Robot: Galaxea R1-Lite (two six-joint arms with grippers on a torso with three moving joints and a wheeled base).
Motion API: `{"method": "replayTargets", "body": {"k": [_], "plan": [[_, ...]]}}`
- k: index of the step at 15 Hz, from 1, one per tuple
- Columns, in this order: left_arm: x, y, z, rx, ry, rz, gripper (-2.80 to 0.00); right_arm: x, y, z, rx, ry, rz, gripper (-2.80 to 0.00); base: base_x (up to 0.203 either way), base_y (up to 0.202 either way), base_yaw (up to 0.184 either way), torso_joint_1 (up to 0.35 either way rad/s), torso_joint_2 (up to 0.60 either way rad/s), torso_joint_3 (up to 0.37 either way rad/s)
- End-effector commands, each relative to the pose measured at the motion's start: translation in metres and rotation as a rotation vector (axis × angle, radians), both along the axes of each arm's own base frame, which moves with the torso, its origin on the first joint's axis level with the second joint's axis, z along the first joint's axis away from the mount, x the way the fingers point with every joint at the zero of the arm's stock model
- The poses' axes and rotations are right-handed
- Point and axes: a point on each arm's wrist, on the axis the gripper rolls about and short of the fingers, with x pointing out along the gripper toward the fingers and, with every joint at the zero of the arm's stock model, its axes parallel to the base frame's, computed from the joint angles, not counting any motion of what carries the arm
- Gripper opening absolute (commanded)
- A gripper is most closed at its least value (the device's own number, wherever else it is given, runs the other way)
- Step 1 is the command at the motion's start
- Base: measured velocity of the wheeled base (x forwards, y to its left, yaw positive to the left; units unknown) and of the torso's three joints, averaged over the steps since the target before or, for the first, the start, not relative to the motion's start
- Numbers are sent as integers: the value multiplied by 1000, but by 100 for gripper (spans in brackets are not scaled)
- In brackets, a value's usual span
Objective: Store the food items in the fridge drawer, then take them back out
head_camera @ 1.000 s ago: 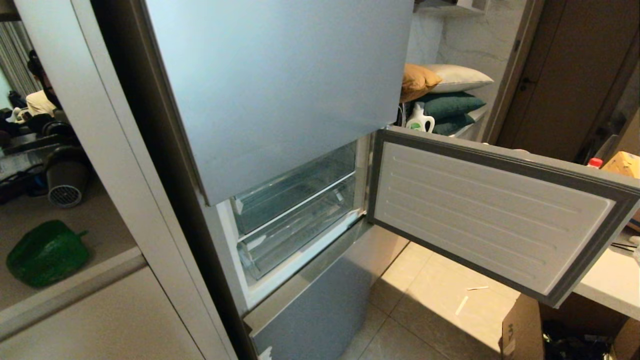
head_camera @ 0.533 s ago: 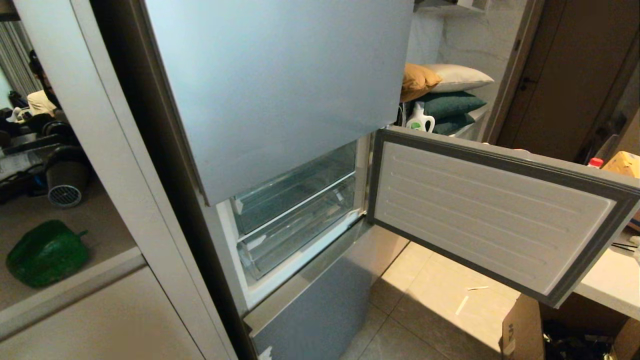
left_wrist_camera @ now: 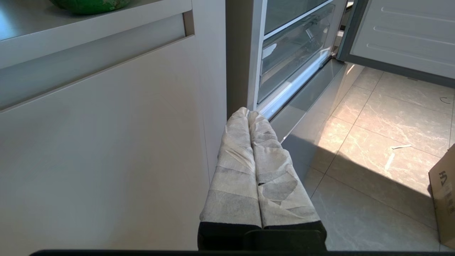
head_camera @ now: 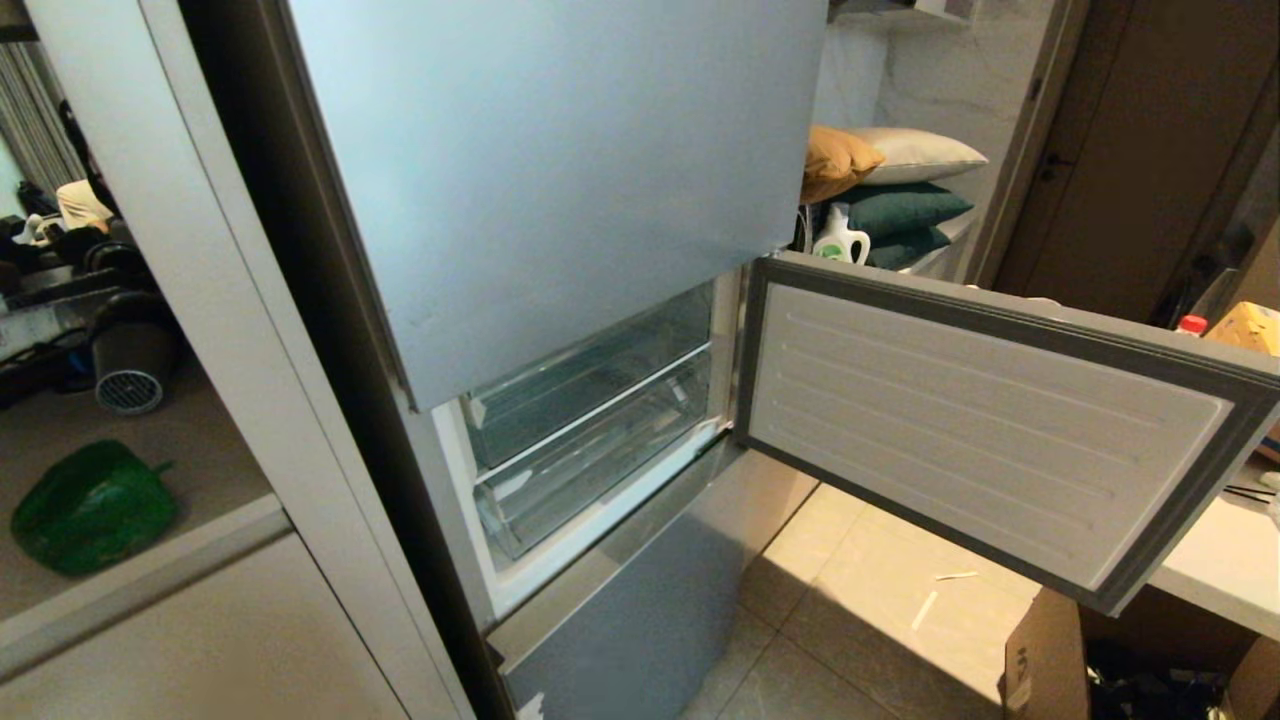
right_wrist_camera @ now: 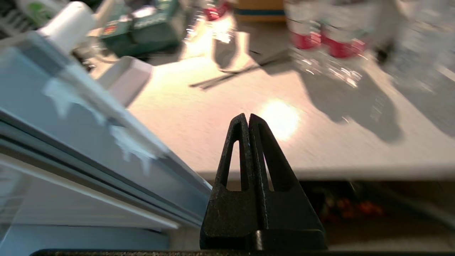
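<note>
Grippers first: my left gripper (left_wrist_camera: 249, 113), fingers wrapped in pale tape and pressed together with nothing between them, hangs low beside the cabinet front, and my right gripper (right_wrist_camera: 247, 116), black fingers likewise closed on nothing, sits over the pale table (right_wrist_camera: 220, 117) past the open fridge door's edge (right_wrist_camera: 71, 117). Farther out, I see the green bell pepper (head_camera: 92, 508) lying on the counter left of the fridge, well apart from the fridge drawer (head_camera: 590, 450), which sits pushed in behind the swung-open middle door (head_camera: 985, 430); no potato shows in any view.
</note>
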Motion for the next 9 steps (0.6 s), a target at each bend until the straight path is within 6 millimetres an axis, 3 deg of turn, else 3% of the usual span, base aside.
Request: {"method": "replayTargets", "body": {"k": [1, 5, 9], "plan": [[0, 0, 0, 0, 1, 0, -280, 23, -2, -12, -7, -5, 57, -280, 0, 0, 0, 0, 0, 0], [0, 0, 0, 0, 1, 0, -280, 54, -5, -11, -64, -42, 121, -280, 0, 0, 0, 0, 0, 0], [0, 0, 0, 0, 1, 0, -280, 70, -16, -13, -80, -59, 136, -280, 0, 0, 0, 0, 0, 0]]}}
